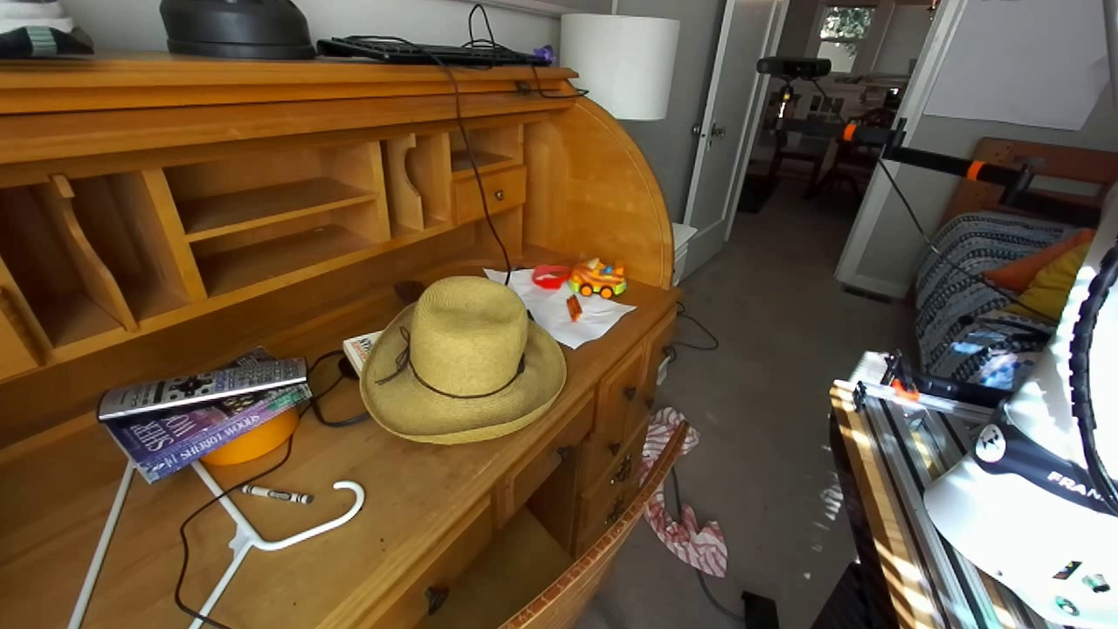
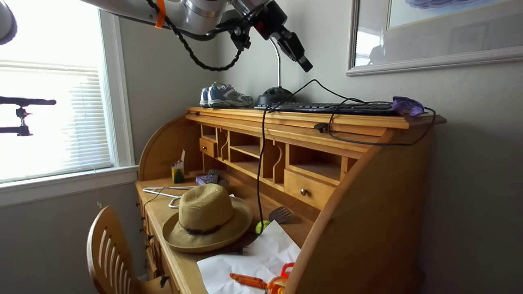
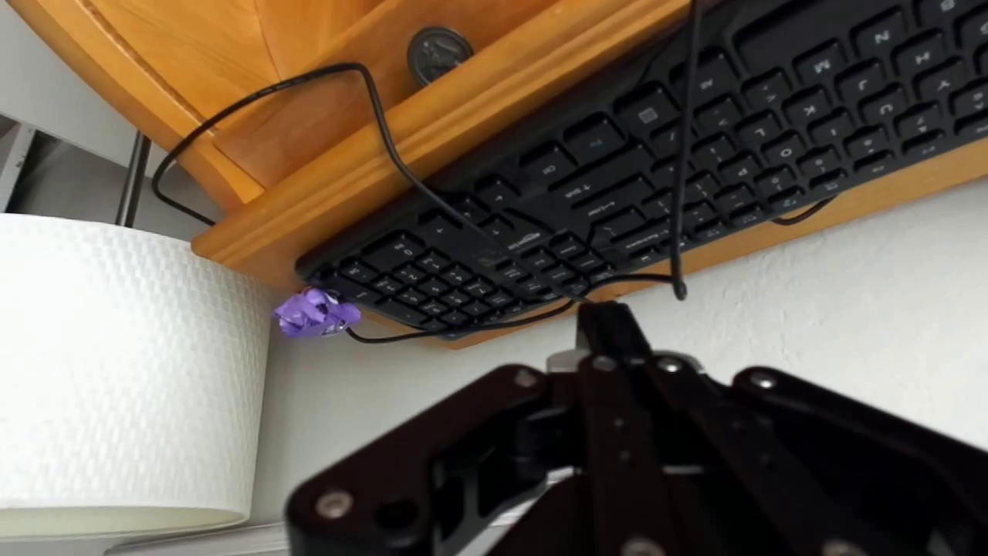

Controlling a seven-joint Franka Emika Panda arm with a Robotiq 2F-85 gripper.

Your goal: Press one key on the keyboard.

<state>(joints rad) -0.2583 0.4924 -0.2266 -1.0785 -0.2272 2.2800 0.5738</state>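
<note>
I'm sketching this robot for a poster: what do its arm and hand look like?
The arm is rounded and white to pale grey, with a dark band carrying a round white logo and cut-off lettering, "FRAN". A ribbed black cable runs along it, and an orange strap wraps it. The hand is black and angular, with jointed links and silvery screws.

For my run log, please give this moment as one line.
Black jointed end effector: shut, empty | Position: above long black plastic keyboard, not touching | Keyboard support: golden-brown wooden roll-top desk
</note>
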